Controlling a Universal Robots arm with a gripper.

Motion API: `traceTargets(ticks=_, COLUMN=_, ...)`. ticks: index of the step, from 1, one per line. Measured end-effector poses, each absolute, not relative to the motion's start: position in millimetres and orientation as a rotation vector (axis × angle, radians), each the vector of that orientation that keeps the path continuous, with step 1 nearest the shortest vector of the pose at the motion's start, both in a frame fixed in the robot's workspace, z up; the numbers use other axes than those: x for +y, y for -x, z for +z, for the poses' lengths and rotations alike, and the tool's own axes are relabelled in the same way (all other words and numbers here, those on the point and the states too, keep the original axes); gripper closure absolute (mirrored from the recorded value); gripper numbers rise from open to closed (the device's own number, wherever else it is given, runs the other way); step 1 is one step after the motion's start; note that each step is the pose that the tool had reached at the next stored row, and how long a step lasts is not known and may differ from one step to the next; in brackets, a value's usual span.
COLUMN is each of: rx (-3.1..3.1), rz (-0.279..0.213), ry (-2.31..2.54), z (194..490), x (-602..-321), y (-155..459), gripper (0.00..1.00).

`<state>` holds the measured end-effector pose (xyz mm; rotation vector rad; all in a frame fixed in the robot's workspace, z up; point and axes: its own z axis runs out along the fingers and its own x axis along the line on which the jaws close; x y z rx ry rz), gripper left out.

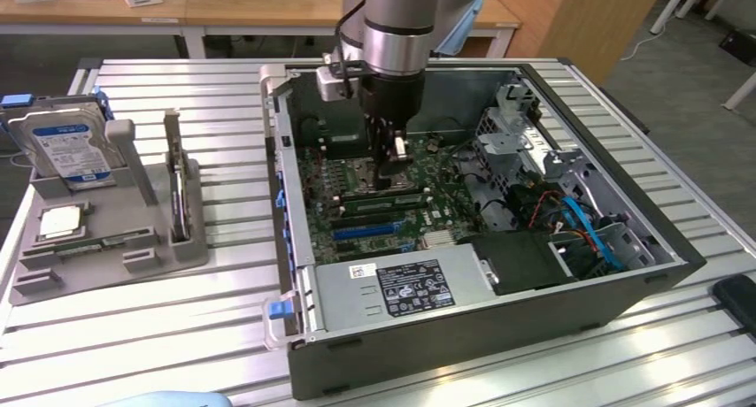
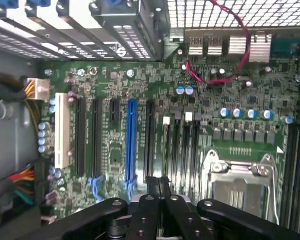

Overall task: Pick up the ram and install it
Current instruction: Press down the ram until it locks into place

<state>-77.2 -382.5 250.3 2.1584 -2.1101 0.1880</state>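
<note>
Exterior view, as you would have seen it: the slatted metal table (image 1: 177, 336) carried an open computer case (image 1: 473, 203) lying on its side, its green motherboard (image 1: 366, 203) facing up. The arm (image 1: 396, 26) came down from above into the case, and the gripper (image 1: 394, 164) stood low over the board, in the area beside the processor socket. Its jaws were closed together; in the wrist view you could see the black fingers (image 2: 155, 200) pressed against each other just above the board. A ram (image 1: 390, 197) stick lay seated across the board directly under the gripper tip, close enough that you could not tell whether the tips touched it, but they pinched nothing.

Towards the exterior view's left, well apart from the case, a grey parts holder (image 1: 106, 248) sat on the table. It held the blue-labelled hard drive (image 1: 71, 146) upright at its back, a thin card (image 1: 177, 195) standing on edge in a slot, and a silver square processor (image 1: 62, 221) lying flat.

In the wrist view you had the blue expansion slot (image 2: 131, 142) among black ones, and the metal processor socket (image 2: 242, 185) near the fingers.
</note>
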Motion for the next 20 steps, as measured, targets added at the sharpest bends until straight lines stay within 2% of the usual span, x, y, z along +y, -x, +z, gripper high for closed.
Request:
traceTargets(ticks=14, rx=-2.107, rz=0.161, ry=-2.154, z=293, x=-383, y=62, gripper=0.9)
traceTargets(ticks=20, rx=-2.13, rz=0.118, ry=-2.177, z=297, x=-383, y=60, gripper=0.9)
